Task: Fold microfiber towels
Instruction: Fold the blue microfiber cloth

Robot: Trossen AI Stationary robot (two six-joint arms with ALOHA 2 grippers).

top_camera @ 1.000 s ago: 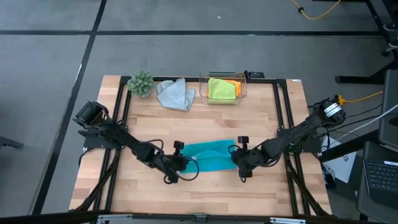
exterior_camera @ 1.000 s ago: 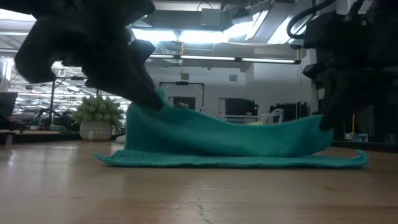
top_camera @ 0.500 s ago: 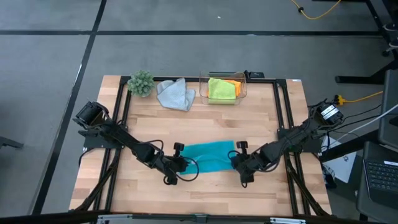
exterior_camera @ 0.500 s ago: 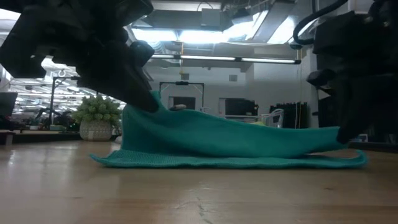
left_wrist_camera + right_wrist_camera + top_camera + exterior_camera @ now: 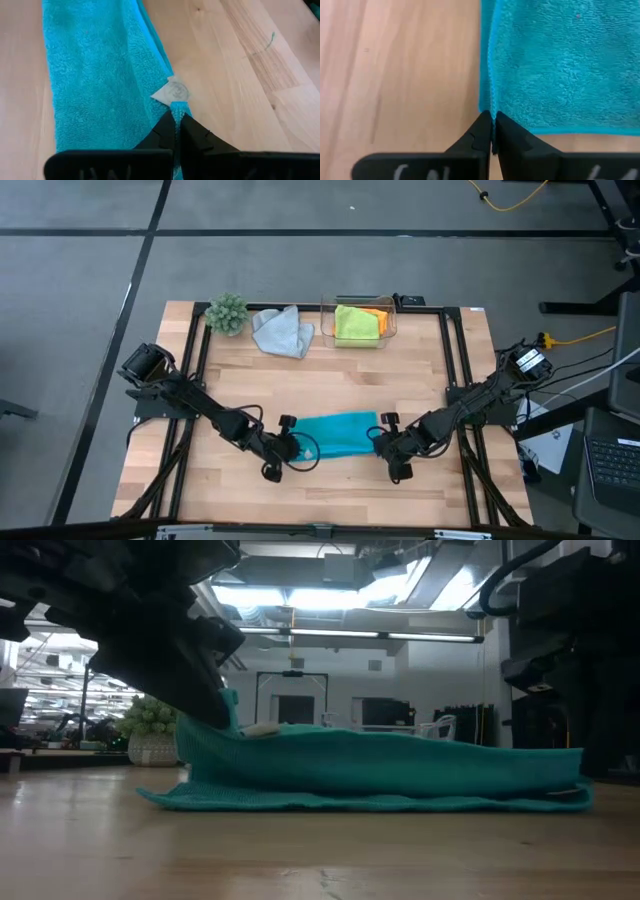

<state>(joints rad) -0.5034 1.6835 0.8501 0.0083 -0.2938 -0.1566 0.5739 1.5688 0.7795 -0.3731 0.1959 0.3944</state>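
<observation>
The turquoise towel (image 5: 335,435) lies folded in two on the wooden table (image 5: 330,380), toward its near edge. My left gripper (image 5: 292,448) is shut on its left end and my right gripper (image 5: 383,443) on its right end. In the low view the upper layer is still held a little above the lower one at the right (image 5: 560,765), while its left end (image 5: 215,730) still stands raised under my left gripper (image 5: 222,712). My left gripper pinches the upper layer's corner (image 5: 175,106), just beside a small white tag (image 5: 171,92), between its two fingers. It comes slanting down from the table's left, and the corner is held a little above the lower layer. My right gripper pinches the towel's corner at its hemmed edge (image 5: 491,116) between its fingertips, coming steeply down from the table's right. That end of the towel is held a little above the layer beneath.
Along the far edge stand a small green plant (image 5: 227,313), a crumpled light grey towel (image 5: 282,330) and a clear box (image 5: 358,305) holding a lime green towel (image 5: 354,323) and an orange one (image 5: 377,313). Bare wood lies between them and the turquoise towel.
Both grippers have moved toward the table's near edge and down, drawing the towel's upper layer over the lower one. The right end has sunk but is still raised above the lower layer; the left end has lowered but stays lifted.
</observation>
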